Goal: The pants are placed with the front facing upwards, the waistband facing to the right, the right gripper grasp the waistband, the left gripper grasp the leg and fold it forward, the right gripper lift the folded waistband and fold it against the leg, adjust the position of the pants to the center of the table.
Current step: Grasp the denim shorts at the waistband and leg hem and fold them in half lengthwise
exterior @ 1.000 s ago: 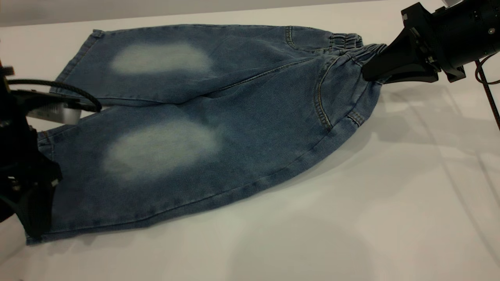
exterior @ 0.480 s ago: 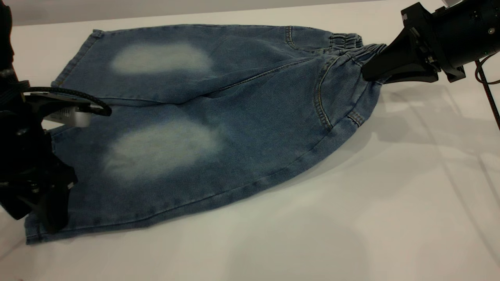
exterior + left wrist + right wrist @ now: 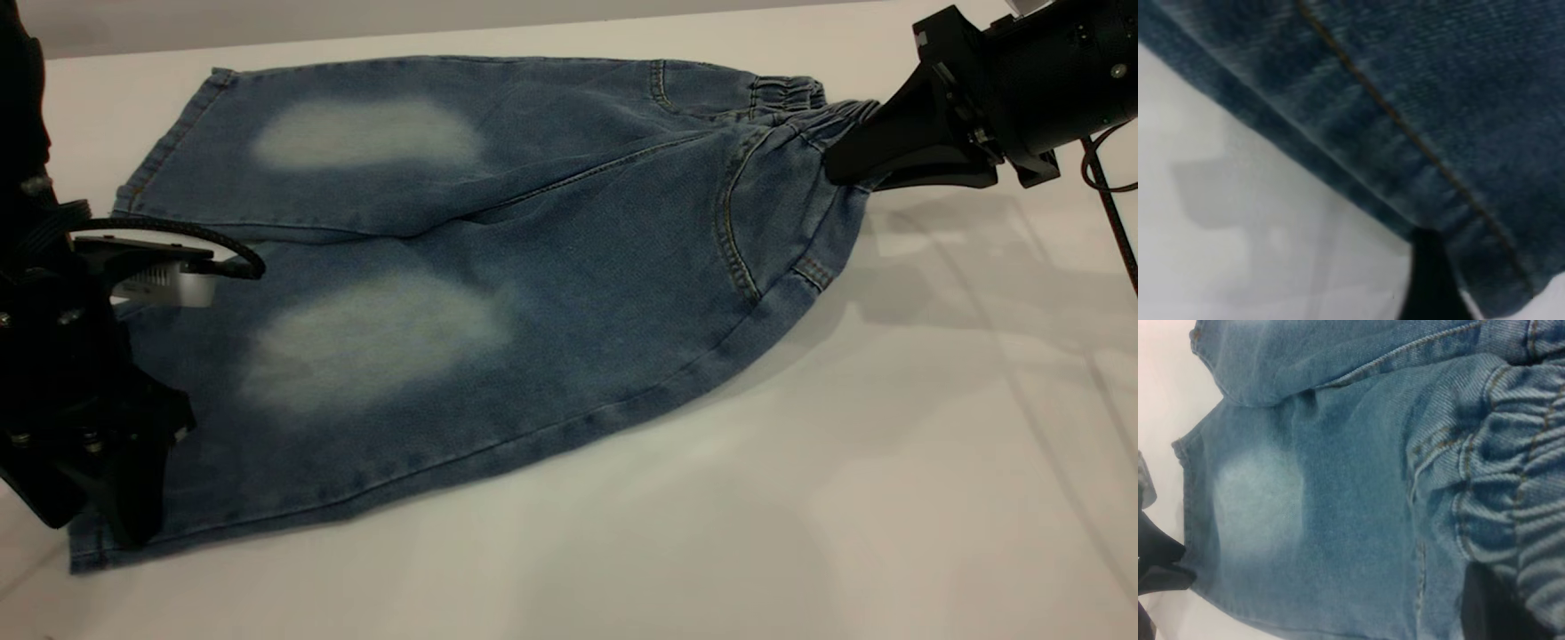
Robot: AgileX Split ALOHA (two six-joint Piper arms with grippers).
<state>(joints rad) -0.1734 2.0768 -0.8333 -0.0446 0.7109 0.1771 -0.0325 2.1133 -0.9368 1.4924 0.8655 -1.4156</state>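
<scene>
My right gripper [image 3: 836,169] had its fingers clamped on the ruched waistband [image 3: 805,107] of the soft, floppy blue denim pants [image 3: 498,267], upper right; my left gripper [image 3: 116,498] sat at the lower-left leg hem — grip unclear.

Pants [image 3: 533,249] lie flat, front up, on table [image 3: 889,489]; 2 faded patches; ruched waistband [image 3: 800,102] at right, apparently slightly lifted.

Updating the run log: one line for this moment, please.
right gripper: shut on waistband | left gripper: at near leg hem, grip unclear | pants: flat on table, unfolded
</scene>
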